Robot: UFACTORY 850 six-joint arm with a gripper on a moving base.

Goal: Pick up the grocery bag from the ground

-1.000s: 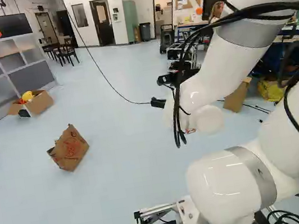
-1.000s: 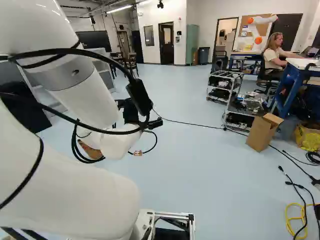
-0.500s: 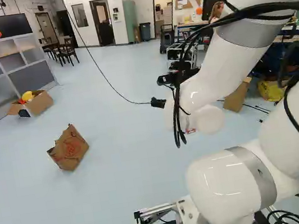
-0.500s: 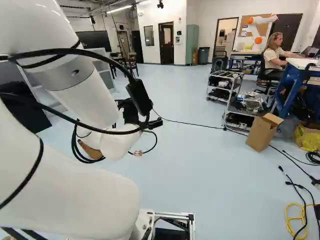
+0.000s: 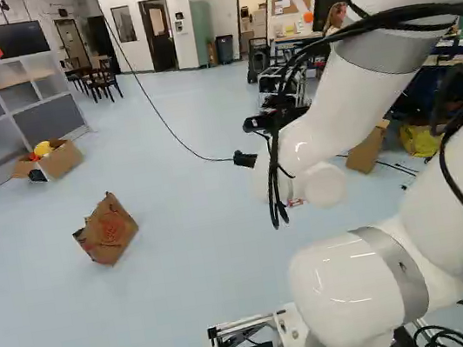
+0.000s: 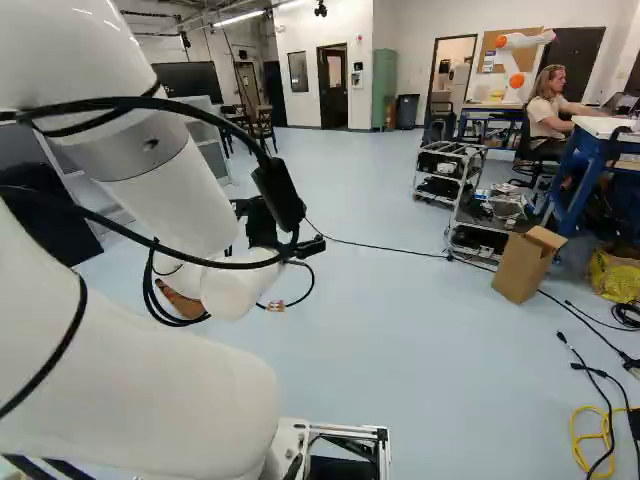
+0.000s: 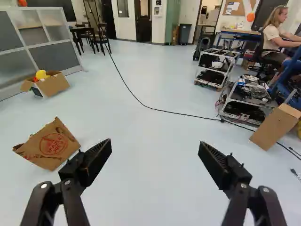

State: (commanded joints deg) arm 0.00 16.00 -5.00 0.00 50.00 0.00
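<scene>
Pale blue floor (image 7: 155, 188) of a workroom: the grocery bag (image 7: 51, 145) lies at left, unmoved. The gripper (image 7: 155, 142), spread wide and empty, and the arm (image 5: 336, 113) show no shift; the approach presumably remains.

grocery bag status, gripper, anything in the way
Gripper open, holding nothing. Grocery bag on floor, tilted, ahead and off to one side. Black cable farther out, probably not in the way.
</scene>
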